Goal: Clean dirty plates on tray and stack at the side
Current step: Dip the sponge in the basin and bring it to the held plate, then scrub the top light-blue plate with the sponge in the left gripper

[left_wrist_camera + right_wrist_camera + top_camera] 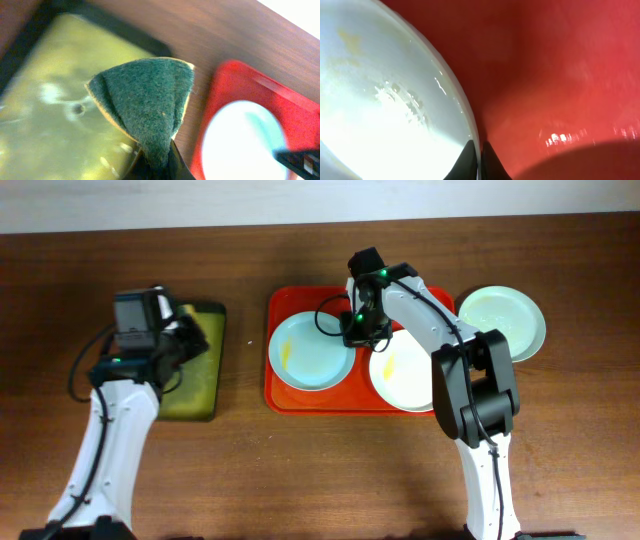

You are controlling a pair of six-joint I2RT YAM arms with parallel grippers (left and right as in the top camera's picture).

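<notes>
Over black tray (pixel 221 360), sponge (pixel 150 105), mint plate (pixel 410 375) pinched

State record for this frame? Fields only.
left tool: shut on sponge, above black tray
right tool: shut on mint plate rim
red tray: holds mint plate, white plate
side plate: mint, off red tray, to its right

The red tray (pixel 282 398) holds a mint-green plate (pixel 315 358) with a yellow smear (pixel 286 356) and a white plate (pixel 408 376). The sponge (pixel 147 105) is dark green, the worktop (pixel 300 470) brown wood-grain, the small tray (pixel 220 330) black.
</notes>
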